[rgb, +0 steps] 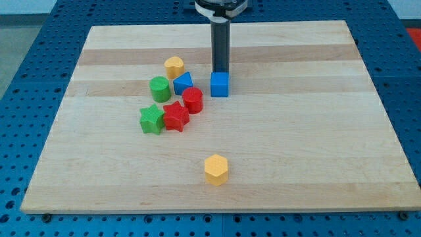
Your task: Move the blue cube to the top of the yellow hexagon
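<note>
The blue cube (pixel 220 84) sits on the wooden board, a little above the view's middle. My tip (pixel 220 71) stands right behind it, at its top side, touching or nearly touching it. The yellow hexagon (pixel 216 169) lies lower down, near the view's bottom middle, far below the cube and almost straight under it.
Left of the cube is a cluster: a yellow block (pixel 174 66), a blue triangular block (pixel 183 83), a green cylinder (pixel 159 88), a red cylinder (pixel 193 100), a red star (pixel 175 116) and a green star (pixel 152 119). The board (pixel 316 131) is bordered by blue pegboard.
</note>
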